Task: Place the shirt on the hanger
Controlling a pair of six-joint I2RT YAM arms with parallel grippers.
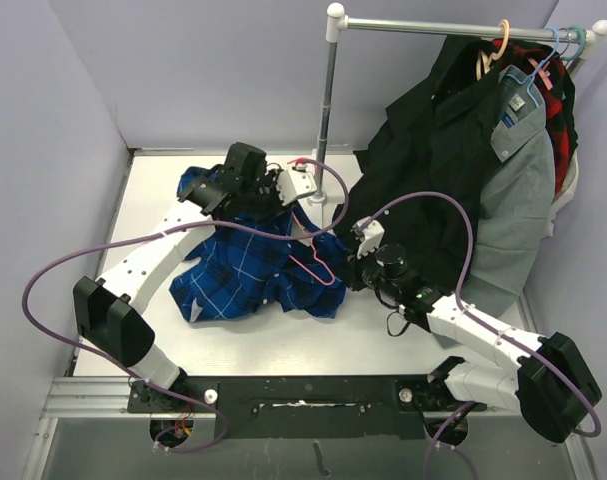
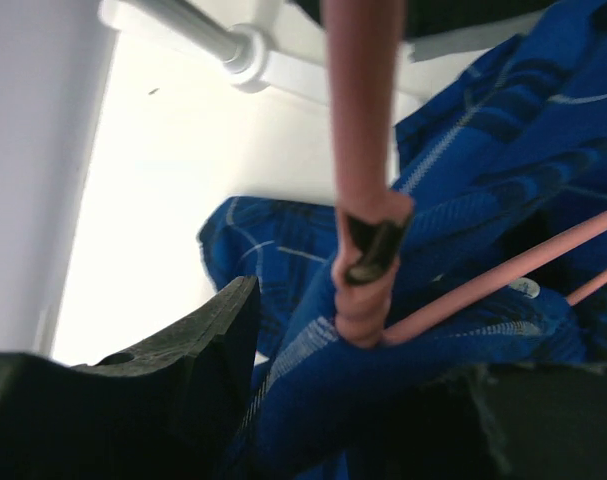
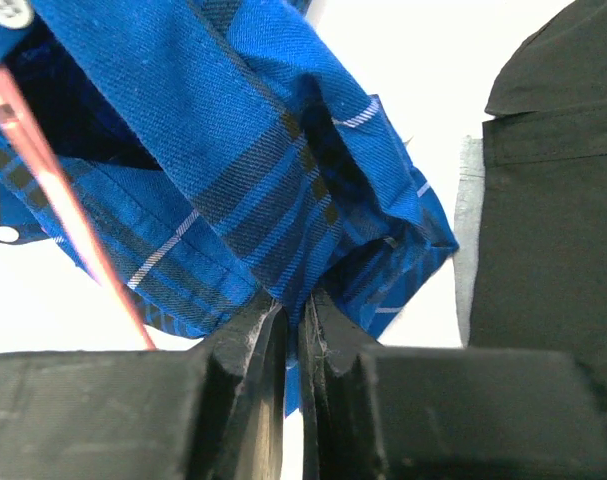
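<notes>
- Nothing here is actually readable, no brand, number or sign I can make out.
- The grey collared shirt [image 1: 513,180] hanging on the rail has a small bluish tag [image 1: 518,102] at the collar, way too tiny to read.
- In the left wrist view, the royal-blue plaid button-up shirt [image 2: 483,150] shows a little white button [image 2: 524,288], but it's just blur.
</notes>
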